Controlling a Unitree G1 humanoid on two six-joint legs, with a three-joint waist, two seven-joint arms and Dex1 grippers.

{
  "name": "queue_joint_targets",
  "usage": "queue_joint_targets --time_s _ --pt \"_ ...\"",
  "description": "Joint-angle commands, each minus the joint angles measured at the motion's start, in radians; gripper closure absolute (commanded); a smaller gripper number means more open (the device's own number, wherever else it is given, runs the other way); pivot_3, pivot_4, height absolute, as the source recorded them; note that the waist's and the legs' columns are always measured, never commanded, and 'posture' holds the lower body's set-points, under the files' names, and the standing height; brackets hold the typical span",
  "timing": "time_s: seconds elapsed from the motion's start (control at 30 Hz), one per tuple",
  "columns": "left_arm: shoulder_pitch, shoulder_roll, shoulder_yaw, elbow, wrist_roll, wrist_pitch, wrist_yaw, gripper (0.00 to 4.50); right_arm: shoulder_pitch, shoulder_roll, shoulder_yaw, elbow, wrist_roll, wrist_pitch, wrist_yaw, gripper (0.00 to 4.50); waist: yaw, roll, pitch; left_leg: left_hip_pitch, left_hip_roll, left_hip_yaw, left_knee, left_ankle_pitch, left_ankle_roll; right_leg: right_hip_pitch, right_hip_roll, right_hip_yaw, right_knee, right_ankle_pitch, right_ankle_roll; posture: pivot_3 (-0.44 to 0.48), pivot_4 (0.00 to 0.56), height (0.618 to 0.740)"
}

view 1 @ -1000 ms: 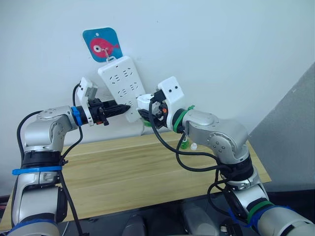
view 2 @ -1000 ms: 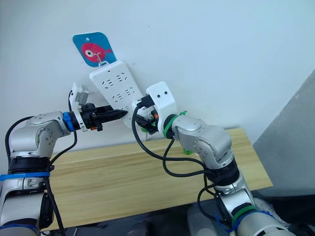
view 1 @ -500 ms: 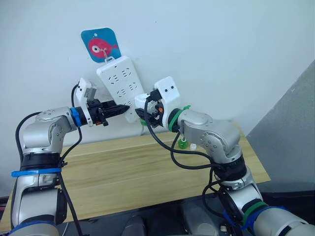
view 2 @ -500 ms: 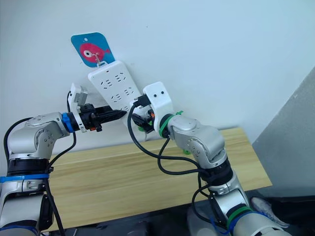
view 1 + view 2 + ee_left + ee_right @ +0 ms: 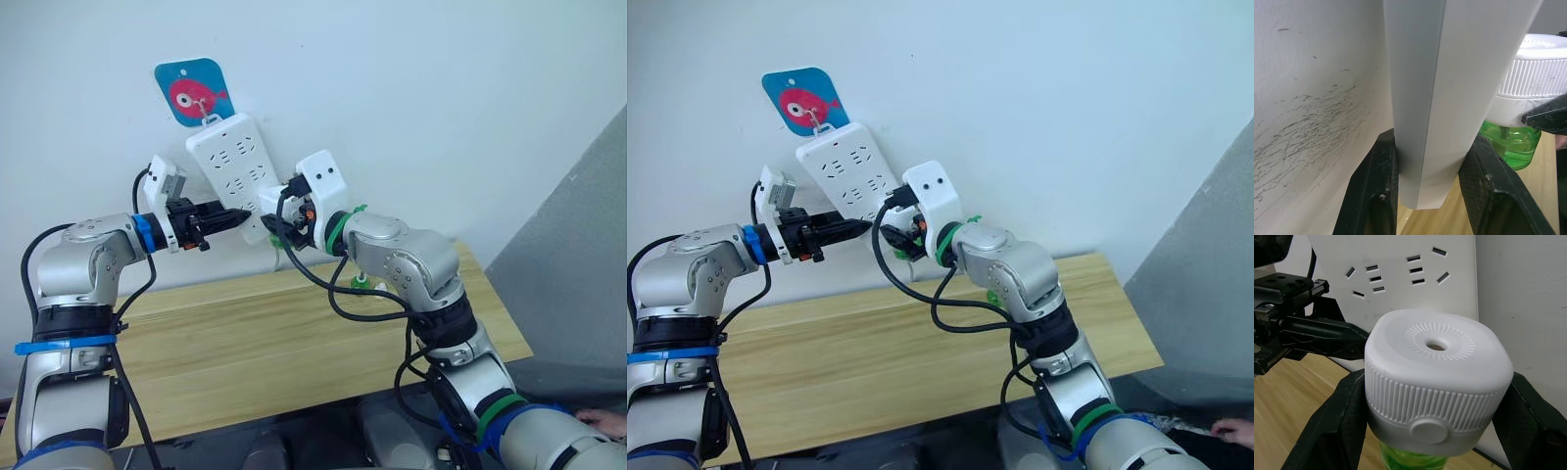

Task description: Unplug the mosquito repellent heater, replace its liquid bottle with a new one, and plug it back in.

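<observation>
The left fingers (image 5: 1386,191) are clamped on the lower edge of the power strip (image 5: 231,174), one on each side, apparently to steady it where it hangs from the wall hook. The right fingers (image 5: 1332,426) are closed around the heater (image 5: 1437,382), gripping its ribbed white body, with a green bottle (image 5: 1511,144) screwed in beneath. The heater sits just beside the strip's lower end, held level with the sockets; whether its prongs are in or just clear, I can't tell from here. The desk (image 5: 294,343) lies below both fingers.
</observation>
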Motion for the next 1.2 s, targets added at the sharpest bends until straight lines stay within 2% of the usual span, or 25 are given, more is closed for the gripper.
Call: queue_joint_targets --time_s 0.03,0.27,0.4,0.57,0.67,0.83,0.9,0.97,1.17,1.2 --pt "-0.008 -0.035 -0.029 -0.093 -0.062 0.006 -0.057 3.2 -0.064 0.042 -0.007 0.035 -0.036 -0.074 -0.004 1.37 -0.002 0.0 0.0 0.0 0.0 0.0 0.0 0.0 0.0 0.0 0.0 0.0 0.001 0.0 0.0 -0.205 0.098 0.736" --pt "0.001 -0.034 -0.025 -0.086 -0.038 -0.009 -0.046 3.2 -0.054 0.051 -0.017 0.002 -0.044 -0.072 0.011 1.38 -0.007 0.0 0.0 0.002 0.0 0.0 0.0 0.0 0.0 0.0 0.001 0.0 0.004 0.0 0.001 -0.203 0.101 0.736" --pt "-0.006 -0.036 -0.017 -0.06 -0.029 -0.024 -0.042 3.2 -0.028 0.035 -0.016 -0.063 -0.036 -0.029 0.022 0.06 0.003 -0.002 -0.001 0.001 0.0 -0.001 0.0 0.0 0.0 0.0 0.0 0.0 0.003 0.0 0.0 -0.203 0.101 0.736" --pt "-0.013 -0.036 -0.012 -0.035 -0.02 -0.049 -0.029 3.2 0.004 0.012 -0.011 -0.162 -0.023 0.042 0.027 0.02 0.006 -0.002 -0.001 -0.005 -0.002 -0.002 -0.001 0.0 -0.001 -0.001 -0.005 -0.003 -0.006 -0.001 0.001 -0.208 0.103 0.736" --pt "-0.013 -0.032 -0.018 -0.017 -0.004 -0.075 -0.025 3.2 0.039 -0.028 -0.012 -0.255 -0.008 0.095 0.041 0.02 0.006 -0.002 -0.001 -0.005 -0.003 -0.002 -0.002 0.0 0.0 0.0 -0.012 -0.002 -0.006 -0.002 0.004 -0.208 0.103 0.736" --pt "-0.02 -0.015 -0.033 0.043 0.056 -0.175 -0.024 3.2 0.084 -0.102 -0.053 -0.399 0.05 0.176 0.093 0.02 0.005 -0.002 -0.002 -0.004 -0.006 -0.001 -0.001 0.0 0.0 0.0 -0.012 -0.002 -0.005 -0.003 0.005 -0.208 0.103 0.736" --pt "-0.02 -0.002 -0.042 0.068 0.084 -0.233 -0.039 2.49 0.101 -0.139 -0.066 -0.439 0.072 0.19 0.118 0.0 0.005 -0.002 -0.002 -0.004 -0.007 -0.002 -0.001 0.0 0.0 0.0 -0.011 -0.003 -0.004 -0.003 0.005 -0.207 0.107 0.736" --pt "-0.014 0.01 -0.046 0.085 0.1 -0.278 -0.051 2.01 0.116 -0.171 -0.074 -0.463 0.086 0.192 0.137 0.0 0.004 -0.002 -0.002 -0.004 -0.007 -0.002 -0.001 0.0 0.0 0.0 -0.011 -0.002 -0.004 -0.003 0.005 -0.206 0.107 0.736" --pt "0.027 0.034 -0.009 0.106 0.121 -0.352 -0.018 0.05 0.146 -0.262 -0.071 -0.497 0.109 0.131 0.205 0.0 0.004 -0.002 -0.002 -0.004 -0.007 -0.001 -0.001 0.0 0.0 0.0 -0.011 -0.002 -0.005 -0.003 0.005 -0.186 0.107 0.736" --pt "0.042 0.046 -0.001 0.097 0.115 -0.351 -0.025 0.01 0.149 -0.28 -0.066 -0.502 0.109 0.107 0.225 0.0 0.004 -0.002 -0.002 -0.004 -0.007 -0.001 -0.001 0.0 0.0 0.0 -0.011 -0.002 -0.005 -0.003 0.005 -0.186 0.107 0.736"
